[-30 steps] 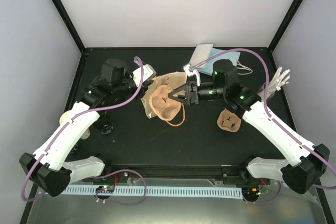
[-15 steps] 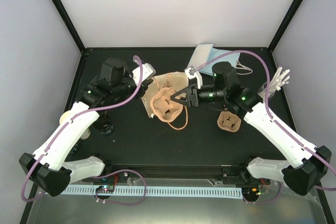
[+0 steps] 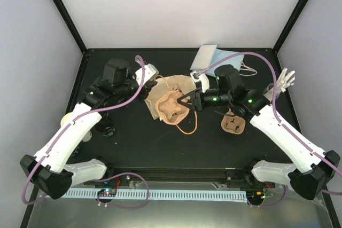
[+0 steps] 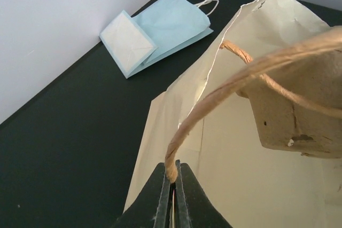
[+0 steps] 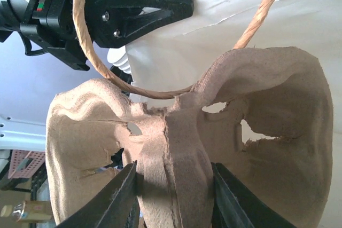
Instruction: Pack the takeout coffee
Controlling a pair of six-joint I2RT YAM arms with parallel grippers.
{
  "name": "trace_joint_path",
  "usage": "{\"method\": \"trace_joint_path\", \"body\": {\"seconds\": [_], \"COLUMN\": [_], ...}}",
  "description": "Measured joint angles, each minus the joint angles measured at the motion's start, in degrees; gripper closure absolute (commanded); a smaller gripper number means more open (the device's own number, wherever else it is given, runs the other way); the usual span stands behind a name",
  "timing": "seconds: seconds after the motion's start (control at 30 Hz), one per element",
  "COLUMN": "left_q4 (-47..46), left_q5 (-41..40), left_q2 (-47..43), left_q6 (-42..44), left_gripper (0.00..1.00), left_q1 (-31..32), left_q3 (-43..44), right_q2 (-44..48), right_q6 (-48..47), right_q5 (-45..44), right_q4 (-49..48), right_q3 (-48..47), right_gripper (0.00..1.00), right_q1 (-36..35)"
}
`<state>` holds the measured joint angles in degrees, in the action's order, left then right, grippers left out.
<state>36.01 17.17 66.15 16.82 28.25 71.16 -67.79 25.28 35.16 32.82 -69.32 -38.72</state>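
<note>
A tan paper bag (image 3: 179, 83) lies at the middle of the table with its mouth toward the arms. My left gripper (image 4: 172, 177) is shut on one of its twine handles (image 4: 240, 76) and holds that side up; from above, the left gripper (image 3: 153, 82) is at the bag's left edge. My right gripper (image 5: 173, 185) is shut on the middle ridge of a brown pulp cup carrier (image 5: 187, 132). From above, the right gripper (image 3: 187, 101) holds this carrier (image 3: 171, 105) at the bag's mouth. The takeout coffee is partly hidden by my left arm.
A second pulp carrier (image 3: 233, 123) lies under my right forearm. A light blue bag (image 3: 214, 57) lies flat at the back edge. A clear cup of white utensils stands at the right wall. The tan bag's other handle (image 3: 187, 126) trails toward the front.
My right gripper has moved slightly right with the carrier. The loose handle has slid toward the front. The left gripper has kept its grip and place.
</note>
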Motion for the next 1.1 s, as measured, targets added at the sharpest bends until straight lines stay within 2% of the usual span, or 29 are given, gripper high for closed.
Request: {"method": "trace_joint_path", "body": {"seconds": [1.1], "left_q4": [0.81], "left_q5": [5.70], "left_q2": [0.72], "left_q6": [-9.44], "left_gripper": [0.99], "left_q1": [2.60], "left_q3": [0.00], "right_q2": [-3.28], "right_q6": [-5.92], "right_q5": [-25.20], "right_q4": [12.63], "right_q3": [-9.14], "right_gripper": [0.65], "right_q1": [-7.67]}}
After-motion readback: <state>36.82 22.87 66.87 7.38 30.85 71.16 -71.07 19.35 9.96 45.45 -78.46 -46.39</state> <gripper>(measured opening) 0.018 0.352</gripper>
